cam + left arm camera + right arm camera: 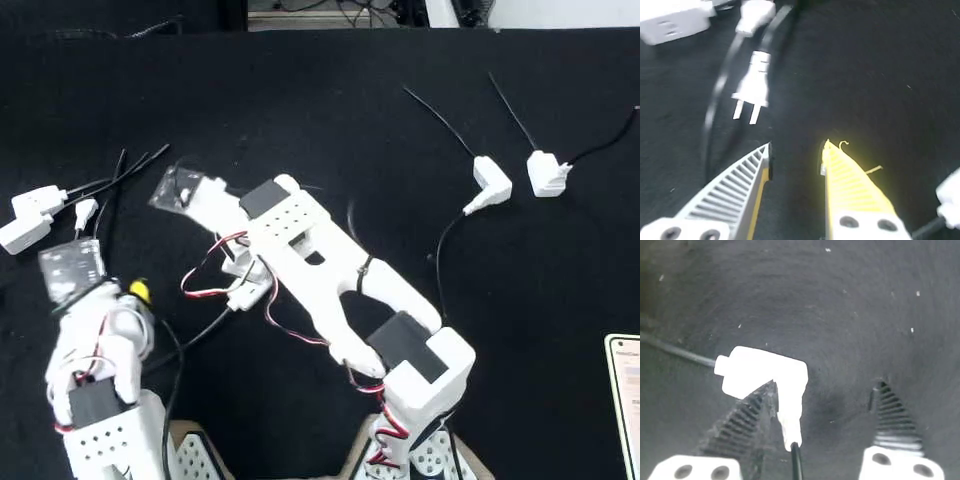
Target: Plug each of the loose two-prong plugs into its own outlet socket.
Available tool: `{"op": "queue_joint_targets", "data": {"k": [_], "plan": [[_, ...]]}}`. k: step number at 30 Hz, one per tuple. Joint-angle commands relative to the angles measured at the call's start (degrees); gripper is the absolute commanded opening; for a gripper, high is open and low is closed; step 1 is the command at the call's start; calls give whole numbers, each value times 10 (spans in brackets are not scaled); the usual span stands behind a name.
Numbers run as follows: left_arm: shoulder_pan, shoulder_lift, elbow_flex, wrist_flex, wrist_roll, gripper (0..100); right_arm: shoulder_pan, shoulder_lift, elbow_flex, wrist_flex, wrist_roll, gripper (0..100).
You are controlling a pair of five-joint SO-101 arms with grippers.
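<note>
A small white two-prong plug [751,87] lies on the black cloth, its prongs facing my left gripper [796,147], which is open a short way off with nothing between its fingers. In the high view that plug [86,210] lies next to two white outlet blocks [30,215] at the far left, with the left gripper [72,268] just below them. My right gripper [826,390] is open over the cloth. An angled white plug [765,372] with a black cord lies under one of its fingers, partly under the gap. Seen from above, the right gripper [178,190] reaches toward the back left.
Two more white plugs [490,183] [546,172] with black cords lie at the back right. Black cords [130,170] run between the outlets and the right gripper. A second plug [757,12] and an outlet block [670,20] lie beyond the left gripper. A phone lies at the right edge.
</note>
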Motion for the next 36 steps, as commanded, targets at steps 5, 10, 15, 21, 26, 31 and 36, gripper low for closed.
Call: {"op": "queue_joint_targets", "data": {"k": [5,10,15,21,26,31,36], "plan": [[-123,-4,-45,-35,101,177,-36,-30,-30,90,153,350],[-132,-4,-47,-35,116,177,-76,-26,-29,121,237,350],[-137,-4,-48,-34,118,177,-84,-25,36,53,268,350],[-132,-4,-48,-33,119,177,-57,-25,100,-23,268,350],[-132,-4,-48,-33,119,177,-28,-24,105,-42,262,262],[-131,-4,-48,-33,119,177,38,-29,109,-130,146,17],[-131,-4,-46,-33,119,177,127,-71,87,-132,64,11]]}}
